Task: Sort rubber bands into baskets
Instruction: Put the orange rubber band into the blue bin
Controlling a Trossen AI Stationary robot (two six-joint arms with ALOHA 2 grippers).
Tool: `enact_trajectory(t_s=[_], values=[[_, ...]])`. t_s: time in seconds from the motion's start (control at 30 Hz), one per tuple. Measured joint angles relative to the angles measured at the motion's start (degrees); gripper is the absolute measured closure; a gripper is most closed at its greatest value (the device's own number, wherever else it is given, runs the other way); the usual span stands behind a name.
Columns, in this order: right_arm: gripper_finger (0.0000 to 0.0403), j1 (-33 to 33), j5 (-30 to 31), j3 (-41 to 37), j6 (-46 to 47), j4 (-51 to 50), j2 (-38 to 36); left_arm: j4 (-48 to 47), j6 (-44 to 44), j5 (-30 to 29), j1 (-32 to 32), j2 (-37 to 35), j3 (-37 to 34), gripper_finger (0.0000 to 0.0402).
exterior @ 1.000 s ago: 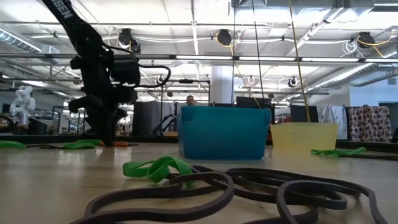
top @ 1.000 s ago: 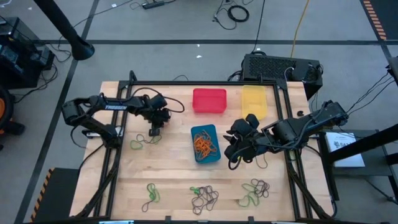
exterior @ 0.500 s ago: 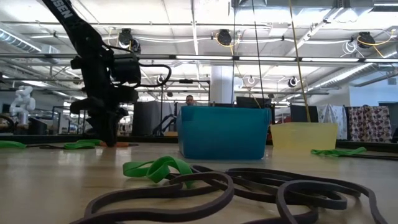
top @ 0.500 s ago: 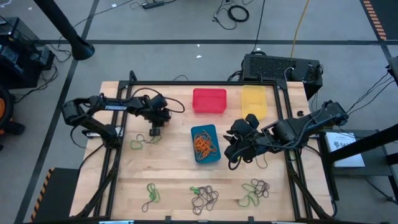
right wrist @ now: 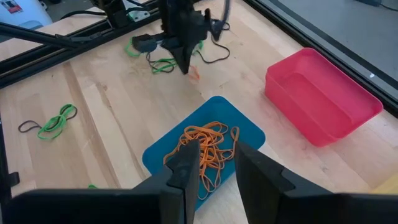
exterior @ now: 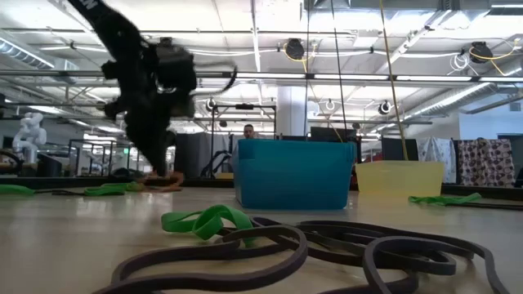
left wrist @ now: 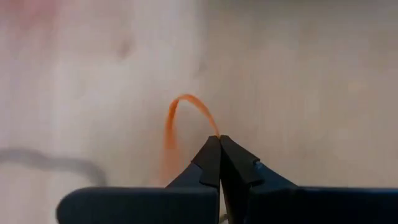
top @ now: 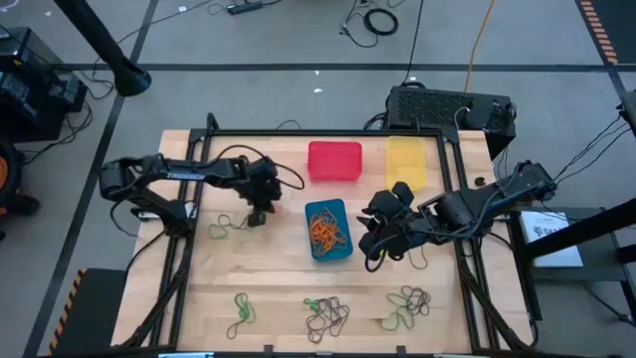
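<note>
A: Where's the orange band [left wrist: 180, 118]?
B: Pinched in the left pincer [left wrist: 219, 146], tips clenched on it. It arches up from the tips, then drops to the wood; long axis roughly vertical. That's left of the blue basket [top: 328, 230].
A: Right pincer [right wrist: 216, 165]?
B: Right of the blue basket w/ orange bands inside; fingers parted, holding nothing.
A: Table?
B: Pale wood table [top: 278, 288], black frame. Green & dark bands along the near edge. Red basket [top: 334, 161], yellow basket [top: 405, 162] at the back.
A: Room?
B: Big hall, ceiling lights, grey floor w/ cables.
</note>
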Motion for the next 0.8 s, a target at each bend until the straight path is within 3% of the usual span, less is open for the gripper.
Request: enact_trajectory(t_s=[0.27, 0.43, 0.6, 0.8], values=[[0.0309, 0.0, 0.0, 0.0, -0.9, 0.31, 0.0, 6.36, -9.46, 1.76, -7.91, -2.32, 7.69, 0.04], [0.0309, 0.0, 0.0, 0.0, -1.1, 0.31, 0.0, 19.8, -17.54, 0.98, -13.79, -1.99, 9.26, 0.04], [0.0309, 0.0, 0.0, 0.0, -2.63, 0.31, 0.0, 34.1, -25.04, -10.11, -19.46, 1.19, 9.26, 0.04], [0.0309, 0.0, 0.0, 0.0, -4.51, 0.28, 0.0, 37.56, -25.18, -15.32, -22.78, 5.57, 9.26, 0.0392]])
